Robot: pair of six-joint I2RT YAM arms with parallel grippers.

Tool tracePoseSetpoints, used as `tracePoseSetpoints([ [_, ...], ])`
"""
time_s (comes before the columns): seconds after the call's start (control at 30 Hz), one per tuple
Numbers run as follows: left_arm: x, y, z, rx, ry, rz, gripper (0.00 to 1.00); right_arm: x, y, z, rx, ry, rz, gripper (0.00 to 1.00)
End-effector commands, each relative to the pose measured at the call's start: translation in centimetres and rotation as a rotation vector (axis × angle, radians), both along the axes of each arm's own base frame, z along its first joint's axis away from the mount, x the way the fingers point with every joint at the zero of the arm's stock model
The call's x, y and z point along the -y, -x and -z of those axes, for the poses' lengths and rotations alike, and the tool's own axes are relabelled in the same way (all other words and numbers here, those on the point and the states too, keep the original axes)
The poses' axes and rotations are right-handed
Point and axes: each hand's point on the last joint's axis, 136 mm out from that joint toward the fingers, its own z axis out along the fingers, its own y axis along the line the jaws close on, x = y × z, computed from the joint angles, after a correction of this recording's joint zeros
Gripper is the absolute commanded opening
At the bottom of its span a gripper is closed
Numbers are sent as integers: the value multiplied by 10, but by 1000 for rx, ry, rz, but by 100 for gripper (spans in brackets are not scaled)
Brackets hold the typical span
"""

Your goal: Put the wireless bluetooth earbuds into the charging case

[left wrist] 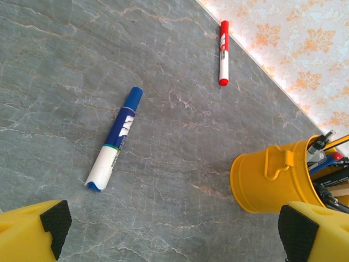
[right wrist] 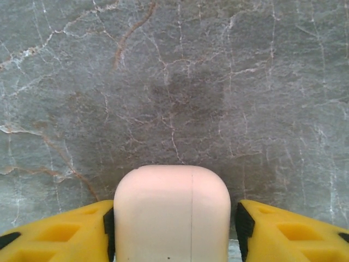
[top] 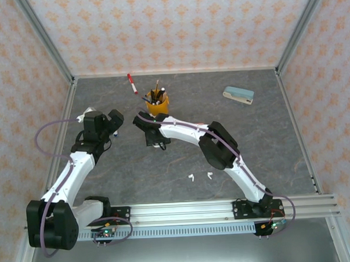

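Note:
A pale pink charging case, closed with its seam showing, lies between the fingers of my right gripper. The left pad touches the case's side, while a narrow gap is left at the right pad. In the top view this gripper points down at the table's middle, hiding the case. Two tiny white earbuds lie on the table near the front, apart from both grippers. My left gripper hangs wide open over bare table at the left, with nothing between its fingers.
A yellow cup full of pens stands behind the right gripper. A blue marker and a red marker lie on the table. A teal and cream flat object rests at the back right. Walls close in three sides.

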Motion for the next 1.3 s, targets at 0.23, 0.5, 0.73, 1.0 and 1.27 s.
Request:
tracePoseSetpoints([
  [0.23, 22, -10, 4, -2, 57, 98, 100, 20, 28, 6, -37, -49, 13, 43],
  [0.5, 44, -15, -2, -1, 30, 159, 100, 29, 42, -3, -40, -138, 42, 62],
  [0.73, 52, -16, -8, 13, 21, 178, 100, 38, 37, -8, -30, -165, 101, 63],
  [1.0, 54, -17, -7, 9, 14, 189, 100, 37, 30, -9, -46, -241, 115, 63],
  [1.27, 57, -19, -11, 17, 17, 201, 100, 41, 24, -16, -47, -284, 96, 65],
])
